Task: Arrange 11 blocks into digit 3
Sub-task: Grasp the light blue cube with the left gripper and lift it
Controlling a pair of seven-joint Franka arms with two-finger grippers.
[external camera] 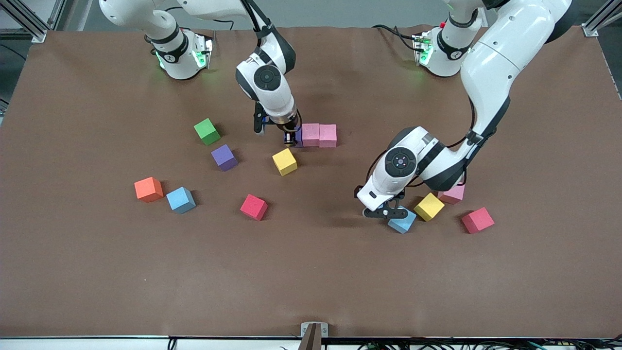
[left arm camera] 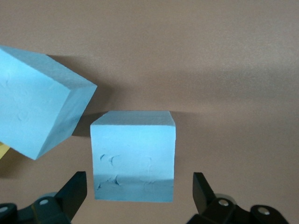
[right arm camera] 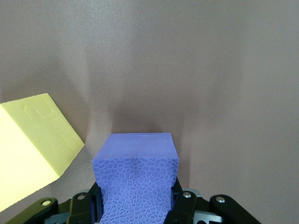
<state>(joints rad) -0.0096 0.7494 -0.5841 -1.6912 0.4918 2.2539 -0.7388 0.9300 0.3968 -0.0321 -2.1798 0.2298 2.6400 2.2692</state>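
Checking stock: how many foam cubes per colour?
Light blue foam cubes: 3
Pink foam cubes: 3
Purple foam cubes: 2
Yellow foam cubes: 2
Red foam cubes: 2
Green foam cubes: 1
Orange foam cubes: 1
Total: 14

A wide table covered with a matte brown mat (external camera: pixel 311 272) fills nearly the whole front view; its surface carries faint scuffs and soft shadows (lighting appears to come from above). Silver aluminium frame rails (external camera: pixel 29 22) stand just off the mat's corner at the right arm's end, with a matching rail (external camera: pixel 600 17) at the left arm's end. A grey floor strip (external camera: pixel 335 13) runs along the mat's top edge. A small grey metal bracket (external camera: pixel 314 330) sits at the middle of the mat's lower edge, beside a white ledge (external camera: pixel 82 343) and dark cables (external camera: pixel 486 344).
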